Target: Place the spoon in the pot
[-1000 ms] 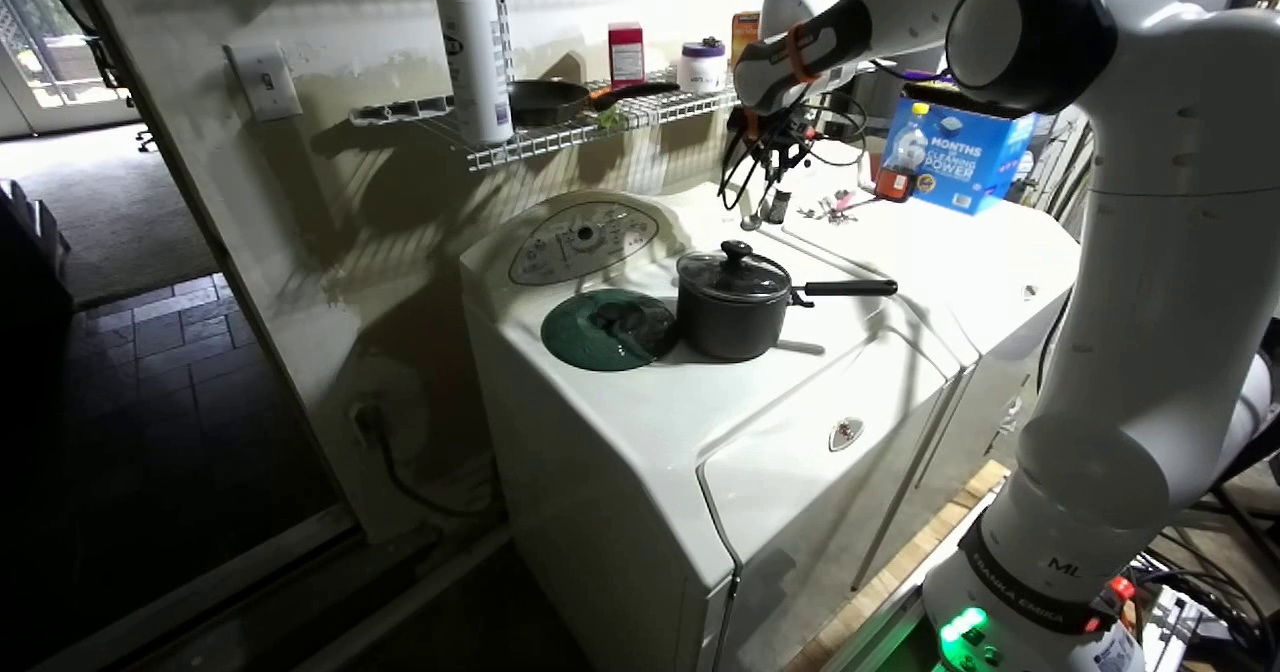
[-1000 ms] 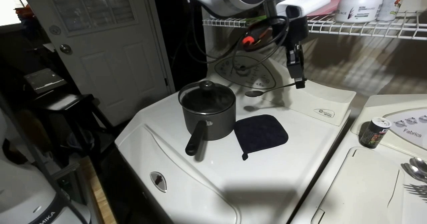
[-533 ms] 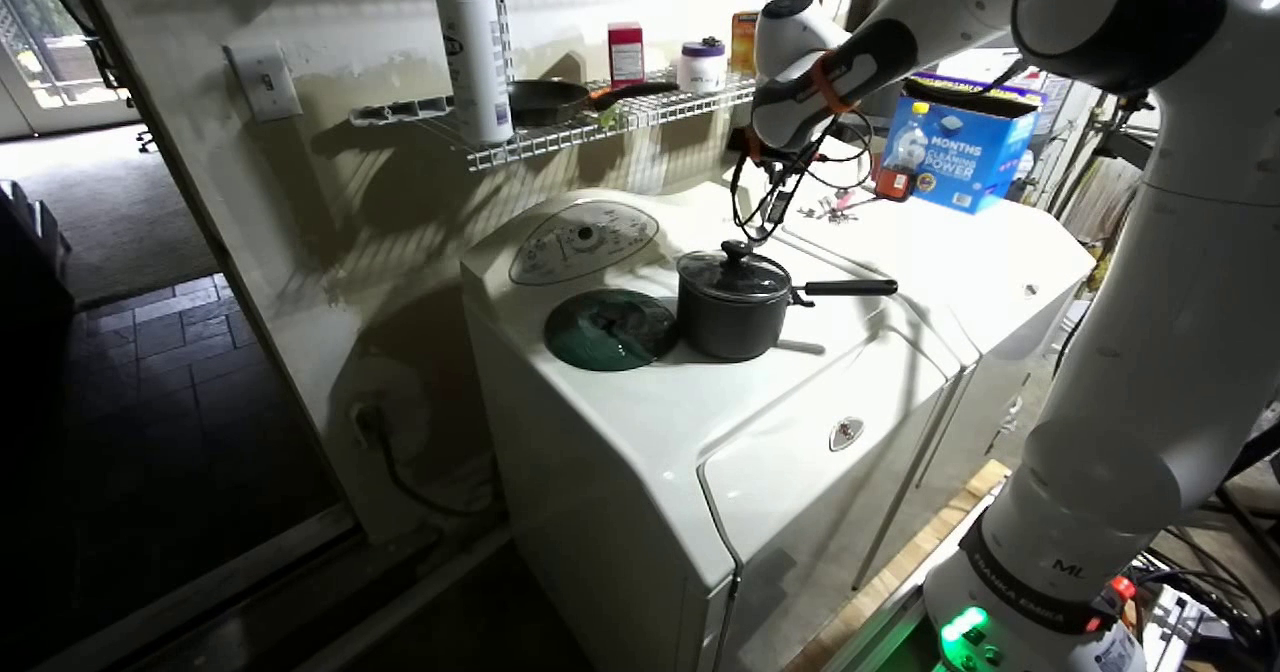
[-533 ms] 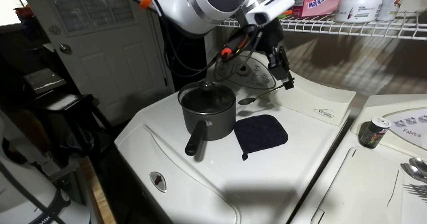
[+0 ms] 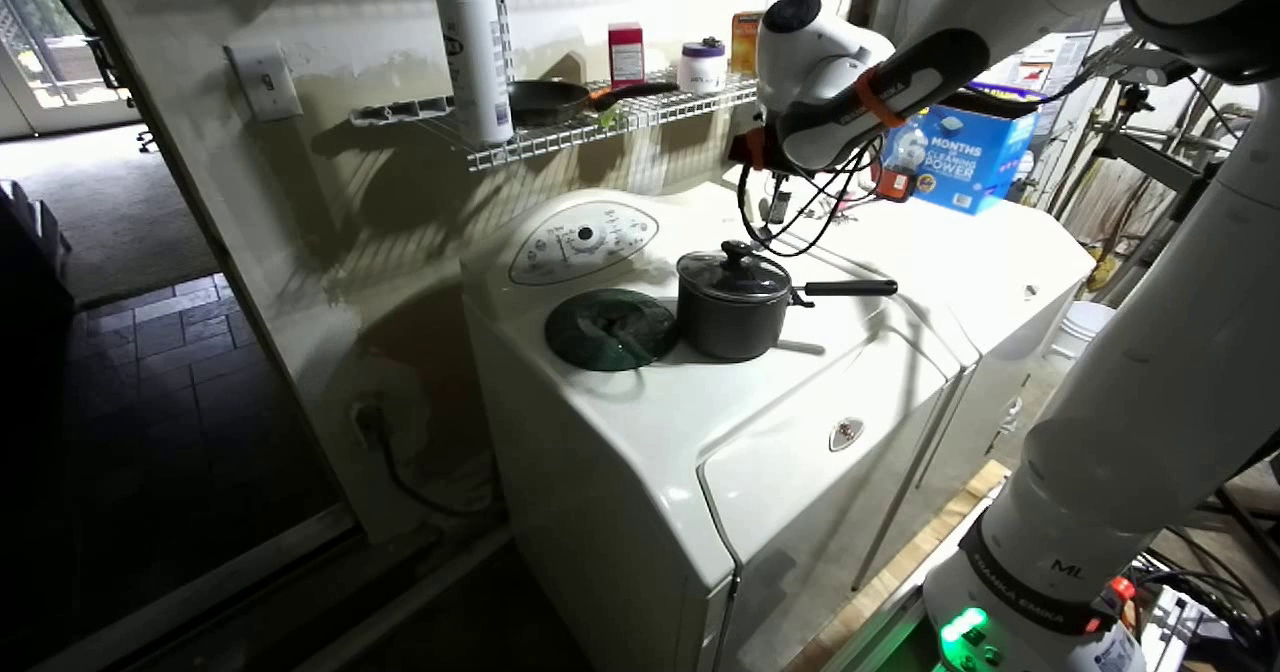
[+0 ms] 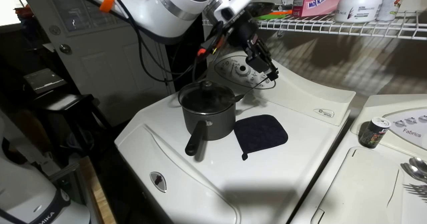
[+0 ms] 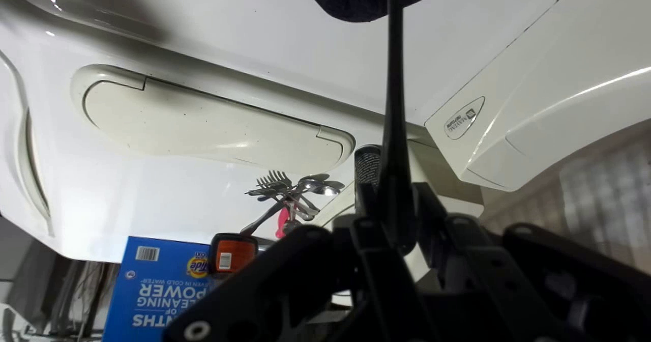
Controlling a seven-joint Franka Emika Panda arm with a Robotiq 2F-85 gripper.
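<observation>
I'm pinching the spoon (image 6: 238, 98) by its handle, the gripper (image 6: 273, 76) closed tight on it. The bowl is hanging near the rim of the lidded pot (image 6: 218, 124); I can't tell whether they're touching. An exterior view is showing a green disc (image 5: 610, 330) beside the pot; the wrist view is catching cutlery (image 7: 294, 194) an exterior view is cropping.

Pot (image 6: 218, 122): on the machine top (image 6: 233, 167), left of the potholder (image 6: 262, 134) in an exterior view
Lid (image 6: 207, 99): on the pot
Spoon (image 6: 237, 98): in the gripper (image 6: 272, 74), near the lid
</observation>
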